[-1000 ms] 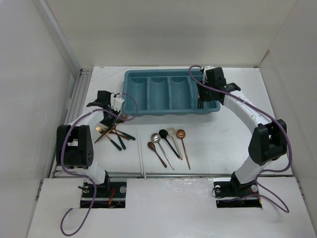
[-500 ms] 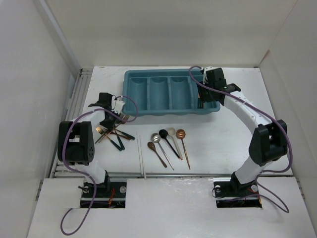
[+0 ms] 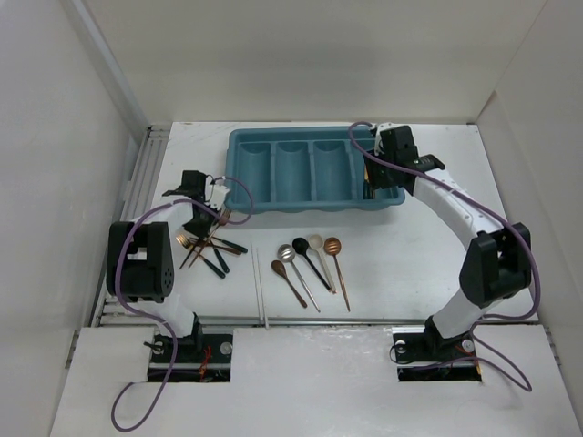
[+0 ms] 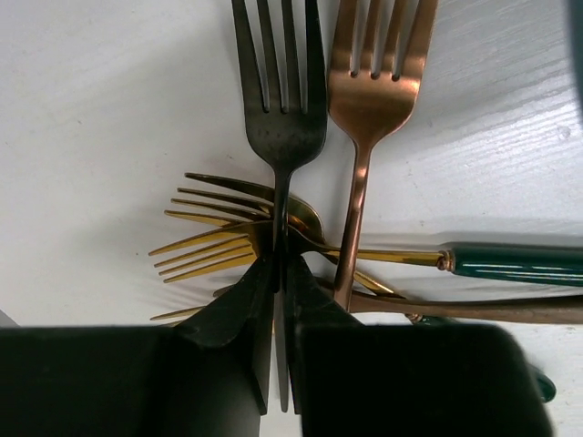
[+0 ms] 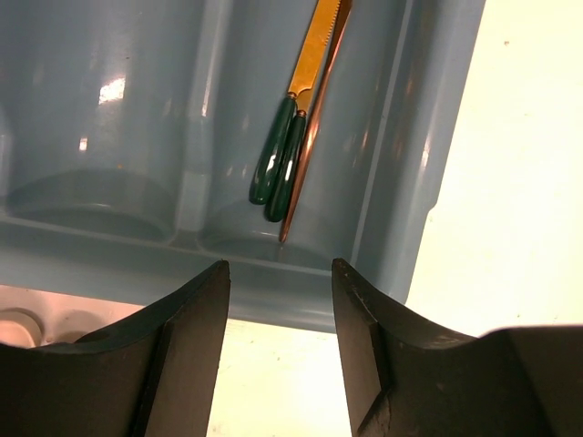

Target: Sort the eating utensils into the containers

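Black fork [image 4: 281, 137] pinched by left tool [image 4: 279, 273], gold forks [image 4: 205, 250] underneath

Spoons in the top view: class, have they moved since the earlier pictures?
No. The spoons lie just where they did, in front of the tray and right of the chopsticks.

I see a white table [image 3: 401, 246] boxed in by plain white panels: a 9 o'clock wall [image 3: 55, 137], a 12 o'clock wall [image 3: 301, 55] and a 3 o'clock wall [image 3: 547, 137]. A metal rail [image 3: 137, 182] runs along the table's 9 o'clock edge, and a white board [image 3: 310, 382] lies at 6. The light is even, with soft shadows.
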Robot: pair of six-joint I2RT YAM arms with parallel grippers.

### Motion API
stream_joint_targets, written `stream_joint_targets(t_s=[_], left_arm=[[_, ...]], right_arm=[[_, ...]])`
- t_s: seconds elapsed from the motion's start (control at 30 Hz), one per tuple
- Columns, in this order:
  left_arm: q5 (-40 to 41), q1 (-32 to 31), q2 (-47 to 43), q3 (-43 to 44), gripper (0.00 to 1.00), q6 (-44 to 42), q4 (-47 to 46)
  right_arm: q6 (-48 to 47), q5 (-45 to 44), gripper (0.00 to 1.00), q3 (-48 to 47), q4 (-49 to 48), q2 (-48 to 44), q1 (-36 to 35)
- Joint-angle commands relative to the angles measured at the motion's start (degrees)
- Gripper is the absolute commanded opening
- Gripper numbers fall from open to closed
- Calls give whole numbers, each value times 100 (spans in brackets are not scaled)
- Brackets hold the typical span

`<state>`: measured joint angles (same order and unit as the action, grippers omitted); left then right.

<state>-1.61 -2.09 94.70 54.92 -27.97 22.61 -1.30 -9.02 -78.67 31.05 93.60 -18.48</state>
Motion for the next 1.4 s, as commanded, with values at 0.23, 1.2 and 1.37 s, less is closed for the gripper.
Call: stream_joint_targets(t_s=[0.23,1.2,1.37], left_arm=[[220,59,-1172,967,0,721,771],[64,-1153,1728,4800,29,4168,138],[379,-1215,1123,4573,40,3536,357]], right_arm=[[165,110,54,-69,-125,-413,-50],[490,93,50,98,-327,-544,187],[438,93,50,98,-275,-598,187]])
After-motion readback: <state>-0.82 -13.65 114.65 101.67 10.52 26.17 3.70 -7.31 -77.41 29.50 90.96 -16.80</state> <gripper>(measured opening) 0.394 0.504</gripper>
